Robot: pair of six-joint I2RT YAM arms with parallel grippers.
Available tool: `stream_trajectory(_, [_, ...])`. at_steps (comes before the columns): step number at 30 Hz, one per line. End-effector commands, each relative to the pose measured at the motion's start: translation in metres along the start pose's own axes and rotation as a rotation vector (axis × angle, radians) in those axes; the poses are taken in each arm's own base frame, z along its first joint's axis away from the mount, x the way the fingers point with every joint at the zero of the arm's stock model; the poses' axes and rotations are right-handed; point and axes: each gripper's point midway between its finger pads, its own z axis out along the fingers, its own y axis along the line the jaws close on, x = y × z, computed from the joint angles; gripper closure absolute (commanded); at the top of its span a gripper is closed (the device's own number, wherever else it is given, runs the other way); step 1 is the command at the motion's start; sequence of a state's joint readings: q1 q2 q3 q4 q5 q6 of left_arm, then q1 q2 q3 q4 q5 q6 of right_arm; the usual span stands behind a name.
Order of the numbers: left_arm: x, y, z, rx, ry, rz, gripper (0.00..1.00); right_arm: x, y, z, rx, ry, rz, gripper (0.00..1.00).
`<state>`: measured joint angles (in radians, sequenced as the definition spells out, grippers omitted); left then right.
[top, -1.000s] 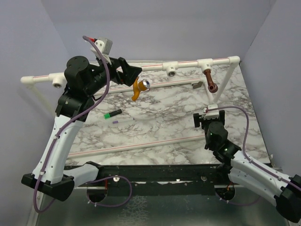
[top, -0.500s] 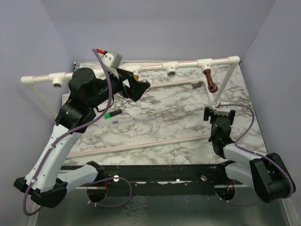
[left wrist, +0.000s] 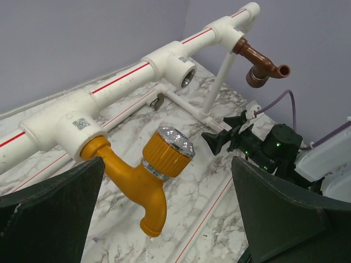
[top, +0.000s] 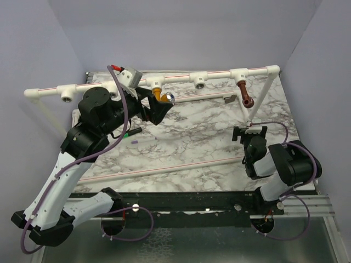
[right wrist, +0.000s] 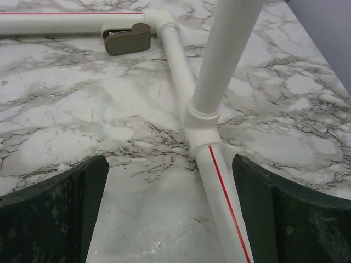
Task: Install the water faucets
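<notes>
The orange-yellow faucet (top: 159, 95) with its silver knob sits in a white T-fitting (top: 156, 83) on the raised pipe. In the left wrist view the orange-yellow faucet (left wrist: 134, 175) hangs from that fitting (left wrist: 71, 129), spout down. My left gripper (top: 156, 111) is open just in front of it, its fingers (left wrist: 49, 213) spread wide and touching nothing. The dark reddish-brown faucet (top: 245, 94) hangs from the right T-fitting (top: 239, 74) and also shows in the left wrist view (left wrist: 260, 61). My right gripper (top: 249, 133) is open and empty, low over the table by a pipe leg (right wrist: 219, 164).
Three T-fittings (top: 200, 82) (top: 67, 96) on the pipe have nothing in them. A green marker pen (top: 130, 132) lies on the marble under my left arm. A small brown clip (top: 230, 98) sits at the low pipe's end. Grey walls stand close on three sides.
My left gripper stayed open and moved a little near the orange-yellow faucet, which already hung in the T-fitting. My right arm folded back toward its base.
</notes>
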<state>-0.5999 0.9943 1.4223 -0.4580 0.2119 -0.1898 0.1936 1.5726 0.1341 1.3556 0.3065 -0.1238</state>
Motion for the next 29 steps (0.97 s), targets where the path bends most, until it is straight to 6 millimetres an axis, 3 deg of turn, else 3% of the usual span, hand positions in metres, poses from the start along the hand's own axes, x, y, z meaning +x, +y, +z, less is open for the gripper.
stream_trajectory(1, [0.006, 0.009, -0.01, -0.056, 0.01, 0.026, 0.01, -0.019, 0.008, 0.009, -0.06, -0.102, 0.02, 0.0])
stream_trajectory(10, [-0.001, 0.02, -0.029, -0.142, -0.016, 0.043, 0.01, -0.014, 0.002, 0.018, -0.025, -0.054, 0.037, 0.0])
stream_trajectory(20, [-0.046, -0.004, -0.097, -0.104, -0.22, 0.037, 0.01, -0.013, 0.001, 0.019, -0.014, -0.049, 0.043, 0.0])
stream_trajectory(24, [-0.055, -0.018, -0.119, -0.058, -0.272, 0.028, 0.01, -0.01, 0.003, 0.024, -0.025, -0.025, 0.04, 0.0])
stream_trajectory(29, [-0.037, -0.022, -0.107, -0.014, -0.222, 0.009, 0.01, -0.008, 0.0, 0.028, -0.043, -0.009, 0.063, 0.0])
